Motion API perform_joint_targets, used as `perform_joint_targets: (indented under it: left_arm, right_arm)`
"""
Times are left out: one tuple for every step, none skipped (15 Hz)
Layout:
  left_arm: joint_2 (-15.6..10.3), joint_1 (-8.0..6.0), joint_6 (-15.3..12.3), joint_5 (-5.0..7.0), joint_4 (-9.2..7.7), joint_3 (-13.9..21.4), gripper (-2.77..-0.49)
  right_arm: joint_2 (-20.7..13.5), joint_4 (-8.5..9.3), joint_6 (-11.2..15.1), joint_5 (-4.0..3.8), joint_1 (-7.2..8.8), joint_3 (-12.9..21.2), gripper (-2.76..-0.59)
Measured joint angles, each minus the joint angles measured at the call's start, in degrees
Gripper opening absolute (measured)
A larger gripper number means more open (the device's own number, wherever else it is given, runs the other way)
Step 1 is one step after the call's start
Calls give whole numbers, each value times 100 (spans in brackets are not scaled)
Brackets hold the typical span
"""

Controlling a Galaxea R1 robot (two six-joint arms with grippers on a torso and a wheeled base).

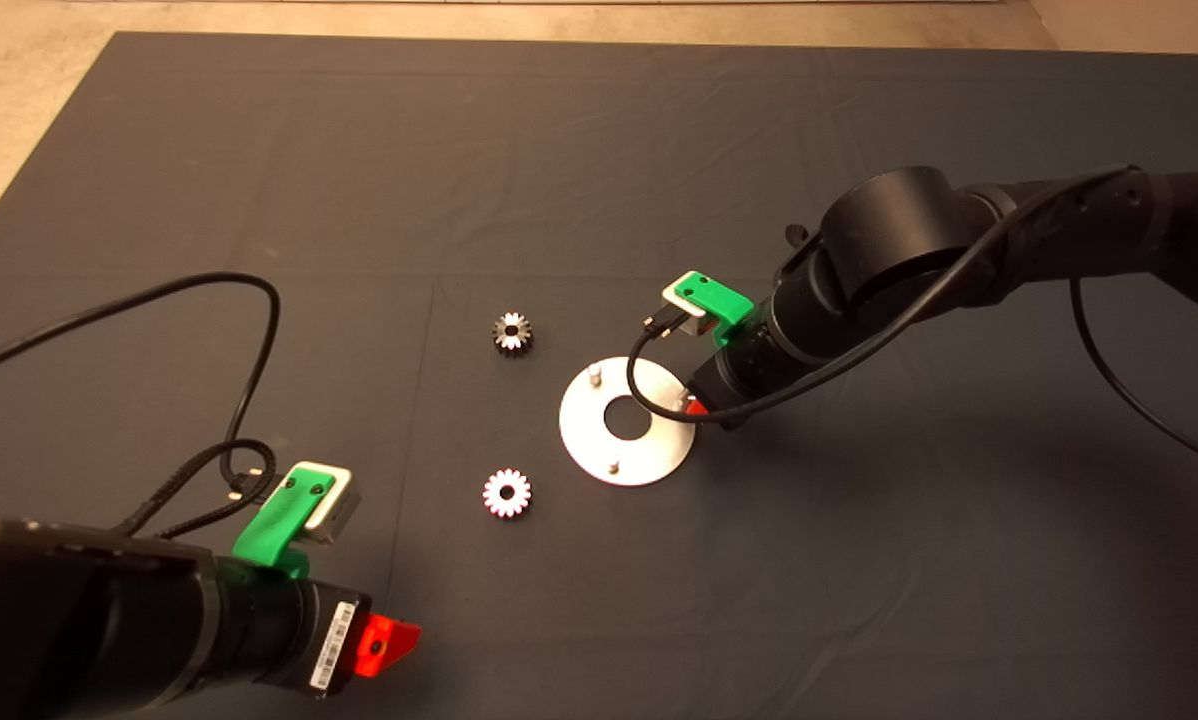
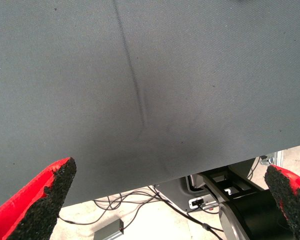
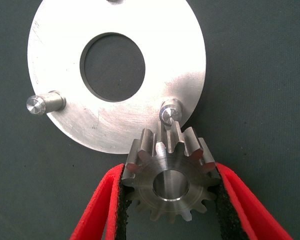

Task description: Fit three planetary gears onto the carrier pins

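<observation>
Gripping gear (image 3: 169,177): right claw (image 3: 170,200) beside pin (image 3: 169,111) | left claw (image 2: 165,200) released, parked

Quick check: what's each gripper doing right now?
Left gripper: open, empty, parked over the mat's near edge.
Right gripper: shut on a planetary gear, beside a carrier pin.

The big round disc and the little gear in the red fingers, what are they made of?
The disc looks like bare metal, maybe steel or aluminium: silvery, with fine scratches. The gear in the right gripper also looks like shiny grey metal.
</observation>
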Motion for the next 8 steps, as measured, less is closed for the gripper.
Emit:
perform_joint_targets:
  left_arm:
    - [0, 0, 0, -1, 2, 0, -51]
    - [0, 0, 0, 0, 1, 0, -51]
    - [-2, 0, 0, 0, 2, 0, -51]
    - [0, 0, -2, 0, 1, 0, -51]
    - [-2, 0, -2, 0, 2, 0, -51]
    - [-2, 0, -5, 0, 0, 0, -51]
    - [-2, 0, -3, 0, 0, 0, -51]
    - [-2, 0, -5, 0, 2, 0, -51]
  right_arm:
    - [9, 2, -2, 0, -5, 0, -236]
    - [34, 2, -2, -1, -5, -7, -236]
    - [64, 0, -2, 0, -3, -13, -236]
    - [96, 1, -2, 0, -5, -20, -236]
    - [137, 0, -2, 1, -5, -34, -236]
    - [177, 0, -2, 8, -5, -55, -237]
    - [212, 0, -2, 37, -5, -102, -236]
    - [255, 0, -3, 52, -3, -181, -237]
